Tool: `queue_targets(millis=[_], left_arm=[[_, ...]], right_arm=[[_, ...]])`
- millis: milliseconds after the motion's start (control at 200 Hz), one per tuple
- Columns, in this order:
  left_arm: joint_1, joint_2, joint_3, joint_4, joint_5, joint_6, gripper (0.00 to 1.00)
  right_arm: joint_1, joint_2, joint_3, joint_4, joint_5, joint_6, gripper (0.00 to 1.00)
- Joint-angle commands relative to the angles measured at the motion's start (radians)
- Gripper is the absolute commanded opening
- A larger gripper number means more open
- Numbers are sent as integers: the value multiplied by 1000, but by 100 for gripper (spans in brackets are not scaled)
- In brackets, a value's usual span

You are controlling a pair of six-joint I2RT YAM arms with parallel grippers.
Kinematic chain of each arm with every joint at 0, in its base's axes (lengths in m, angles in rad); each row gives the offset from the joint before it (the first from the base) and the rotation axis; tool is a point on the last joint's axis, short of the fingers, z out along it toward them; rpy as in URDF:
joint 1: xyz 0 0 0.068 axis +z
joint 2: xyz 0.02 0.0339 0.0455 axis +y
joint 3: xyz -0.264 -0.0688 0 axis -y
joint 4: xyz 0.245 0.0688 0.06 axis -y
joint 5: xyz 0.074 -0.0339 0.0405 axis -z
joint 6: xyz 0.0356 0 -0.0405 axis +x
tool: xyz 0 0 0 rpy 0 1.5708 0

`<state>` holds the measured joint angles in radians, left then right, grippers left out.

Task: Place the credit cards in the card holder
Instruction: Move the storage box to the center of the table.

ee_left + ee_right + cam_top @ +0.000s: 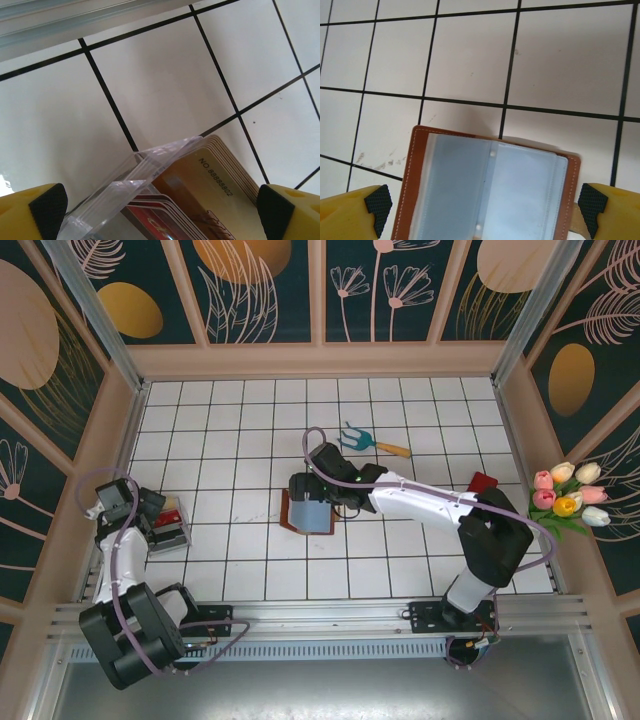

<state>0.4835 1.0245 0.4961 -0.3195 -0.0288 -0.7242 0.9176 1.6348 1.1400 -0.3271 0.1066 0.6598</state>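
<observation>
In the overhead view, we see the reddish-brown leather card holder [287,512] lying open near the middle of the white tiled surface [230,420]. The right arm's fingers [312,498] hang directly above the card holder. Just behind it, a garden fork with a blue head and a wooden handle [372,444] rests on the tiles. Well to the left of the card holder stands a small clear plastic box [172,525] carrying the thin red and tan credit cards [170,515], and the left arm's fingers [152,510] sit at the box's left side. To the right of the card holder, a dark red flat piece [483,483] peeks out beside the right arm; we cannot tell what it is. Farther right lies a bunch of tulips [567,498].

In the left wrist view, the left arm's fingers [47,207] are released and spread wide. The clear plastic box [125,182] stands between them with the credit cards [215,185] stacked on edge inside, tan ones beside red ones. We cannot tell whether a pad touches the box.

In the right wrist view, the right arm's fingers [379,204] are also released and spread wide, grasping nothing. Below them the card holder [417,165] lies flat and open, its pale transparent sleeves facing up.
</observation>
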Motion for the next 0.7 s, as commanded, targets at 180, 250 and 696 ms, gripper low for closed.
queue_targets(millis=[180,250,696], left_arm=[[3,-11,-108,221,447,-34,98],[3,0,-128,254,530,-63,99],[-96,10,-165,390,662,-126,99]], right_arm=[[-3,26,-11,35,-65,4,99],[-3,35,-11,48,-82,4,99],[-18,87,10,101,-150,-5,98]])
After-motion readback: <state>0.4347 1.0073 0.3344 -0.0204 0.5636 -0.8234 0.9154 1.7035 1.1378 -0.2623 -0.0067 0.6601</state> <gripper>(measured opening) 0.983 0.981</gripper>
